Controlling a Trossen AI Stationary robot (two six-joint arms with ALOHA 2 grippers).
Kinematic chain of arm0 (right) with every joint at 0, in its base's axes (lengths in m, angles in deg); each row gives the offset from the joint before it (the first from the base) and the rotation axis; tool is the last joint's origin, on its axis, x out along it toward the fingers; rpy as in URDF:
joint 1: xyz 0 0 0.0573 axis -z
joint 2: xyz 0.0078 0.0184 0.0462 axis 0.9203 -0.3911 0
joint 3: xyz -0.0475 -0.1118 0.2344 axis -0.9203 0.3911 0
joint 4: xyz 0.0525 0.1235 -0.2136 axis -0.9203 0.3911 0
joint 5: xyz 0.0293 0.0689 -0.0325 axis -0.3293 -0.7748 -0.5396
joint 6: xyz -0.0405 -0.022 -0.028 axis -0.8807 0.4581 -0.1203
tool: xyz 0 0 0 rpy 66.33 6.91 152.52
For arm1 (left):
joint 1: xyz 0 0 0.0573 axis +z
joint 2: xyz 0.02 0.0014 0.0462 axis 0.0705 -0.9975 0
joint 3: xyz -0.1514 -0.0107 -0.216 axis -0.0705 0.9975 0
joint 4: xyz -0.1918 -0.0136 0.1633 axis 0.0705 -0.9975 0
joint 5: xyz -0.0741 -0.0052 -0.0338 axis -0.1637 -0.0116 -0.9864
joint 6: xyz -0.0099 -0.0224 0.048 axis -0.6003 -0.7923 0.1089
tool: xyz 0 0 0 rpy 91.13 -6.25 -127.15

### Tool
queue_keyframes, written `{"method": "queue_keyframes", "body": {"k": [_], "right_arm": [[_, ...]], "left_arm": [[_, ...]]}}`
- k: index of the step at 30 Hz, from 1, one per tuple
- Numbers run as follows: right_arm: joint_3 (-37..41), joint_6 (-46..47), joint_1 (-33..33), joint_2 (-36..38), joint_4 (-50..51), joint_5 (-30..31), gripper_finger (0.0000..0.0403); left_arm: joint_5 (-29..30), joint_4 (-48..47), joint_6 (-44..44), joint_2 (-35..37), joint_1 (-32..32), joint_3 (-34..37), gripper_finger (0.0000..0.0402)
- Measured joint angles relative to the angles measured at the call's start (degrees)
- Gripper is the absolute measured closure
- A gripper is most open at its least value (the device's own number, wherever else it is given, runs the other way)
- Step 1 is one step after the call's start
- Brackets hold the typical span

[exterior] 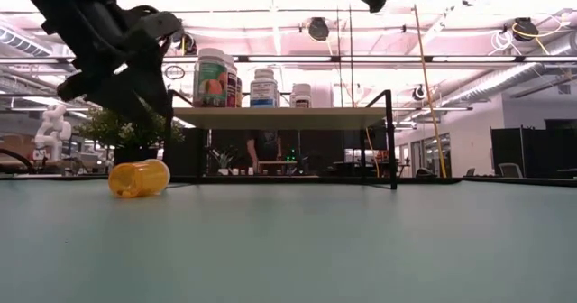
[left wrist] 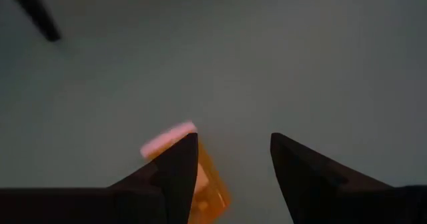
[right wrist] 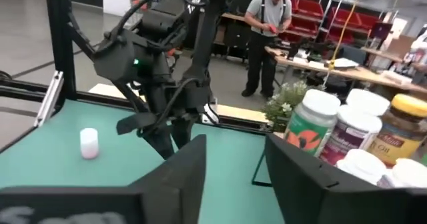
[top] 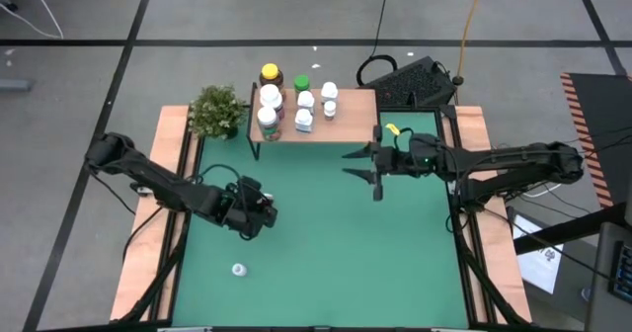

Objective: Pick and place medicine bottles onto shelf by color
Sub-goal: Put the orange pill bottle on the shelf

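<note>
An amber bottle (exterior: 140,178) with a pale cap lies on its side on the green table; in the left wrist view the amber bottle (left wrist: 208,184) shows just beside one finger. My left gripper (left wrist: 233,141) hovers open above it, clear of it in the low view. A small white bottle (top: 238,269) stands alone near the front edge. The shelf (top: 351,110) at the far edge carries several bottles (top: 286,100) on its wood top. My right gripper (top: 359,167) hangs open in the air in front of the shelf, nothing between its fingers (right wrist: 180,164).
A potted green plant (top: 217,110) stands at the shelf's left end. The shelf's black legs (exterior: 390,141) reach the table. A person (right wrist: 267,31) stands in the room beyond the table. Bare green mat (top: 375,253) fills the middle and near right.
</note>
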Motion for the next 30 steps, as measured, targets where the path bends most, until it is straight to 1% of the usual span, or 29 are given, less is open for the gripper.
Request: {"method": "queue_keyframes", "body": {"k": [3,6,9,14,19,21,24,27,30], "right_arm": [[0.0,2.5,0.0,-0.2,0.7,0.1,0.0226],[0.0,6.2,0.1,-0.1,0.5,1.1,0.0197],[0.0,8.2,0.1,-0.2,1.9,3.3,0.0176],[0.0,8.4,0.1,-0.2,2.8,3.5,0.0163],[0.0,8.3,0.1,-0.1,2.2,3.4,0.0163],[0.0,8.0,0.1,-0.1,2.2,3.4,0.0163],[0.0,7.3,0.1,-0.1,2.1,3.4,0.0163],[0.0,7.2,0.2,-0.1,2.1,3.4,0.0163],[0.0,6.6,0.2,-0.1,1.6,3.5,0.0163]], "left_arm": [[-2.1,2.7,4.3,-1.9,-0.2,0.0,0.0203],[-3.1,2.0,5.0,-4.3,-0.1,0.1,0.0185],[-3.3,0.5,4.0,-6.2,0.3,0.0,0.0161],[-3.7,-1.7,1.8,-7.4,2.4,0.0,0.0119],[-7.4,-1.5,0.5,-8.6,3.6,0.1,0.009],[-8.6,0.4,0.5,-10.2,3.9,-0.1,0.0088],[-9.2,0.6,0.4,-12.3,4.2,0.1,0.0095],[-10.7,0.8,-0.5,-14.2,5.1,0.0,0.0113],[-12.4,1.6,-0.1,-15.6,6.0,0.0,0.0139]]}}
